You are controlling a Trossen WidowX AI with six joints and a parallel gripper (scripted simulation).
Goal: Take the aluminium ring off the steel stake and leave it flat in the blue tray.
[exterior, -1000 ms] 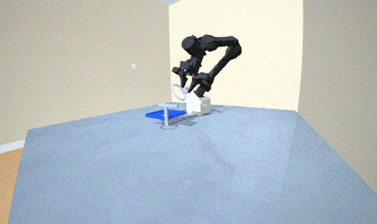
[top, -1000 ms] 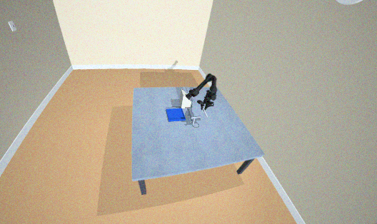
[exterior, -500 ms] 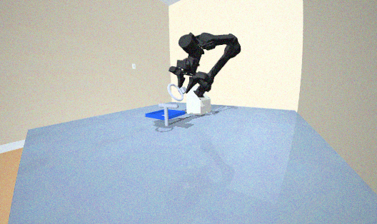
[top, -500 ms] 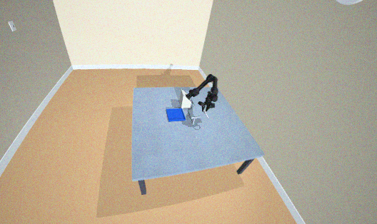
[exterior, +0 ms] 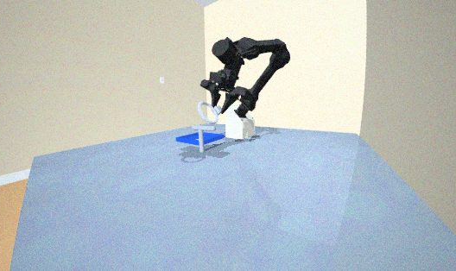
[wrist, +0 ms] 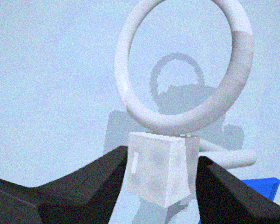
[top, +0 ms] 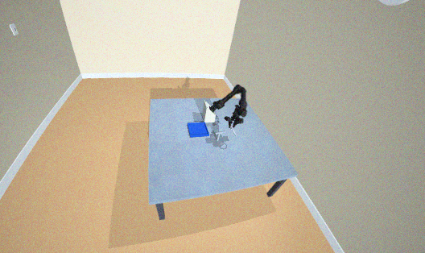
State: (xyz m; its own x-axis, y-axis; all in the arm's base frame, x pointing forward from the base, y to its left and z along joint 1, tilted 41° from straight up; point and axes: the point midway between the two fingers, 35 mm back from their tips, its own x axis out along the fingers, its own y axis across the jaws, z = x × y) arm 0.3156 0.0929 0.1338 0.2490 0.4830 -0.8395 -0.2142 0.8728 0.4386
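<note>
Aluminium ring [top: 233,131] [exterior: 199,109] [wrist: 122,60]: off the steel stake [top: 219,136] [exterior: 201,142] [wrist: 236,159], tilted up in the air, just above the cross-bar near the centre of the exterior frame. Tool [top: 231,126] [exterior: 218,109] [wrist: 163,159] clamped on the welded tab [exterior: 218,110] [wrist: 156,165]. Freeing apparently done. Still to do: carry to the blue tray [top: 198,130] [exterior: 186,139] [wrist: 261,185], lower right in the wrist frame, lay flat inside, let go, back away

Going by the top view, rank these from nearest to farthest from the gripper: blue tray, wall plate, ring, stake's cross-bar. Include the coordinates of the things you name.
1. ring [top: 234,131] [exterior: 199,113] [wrist: 122,65]: at the fingertips, held by its tab
2. cross-bar [top: 220,134] [exterior: 204,128] [wrist: 236,158]: just left
3. blue tray [top: 197,130] [exterior: 186,139] [wrist: 263,186]: farther left
4. wall plate [top: 14,30] [exterior: 161,80]: far left, on the wall
</note>
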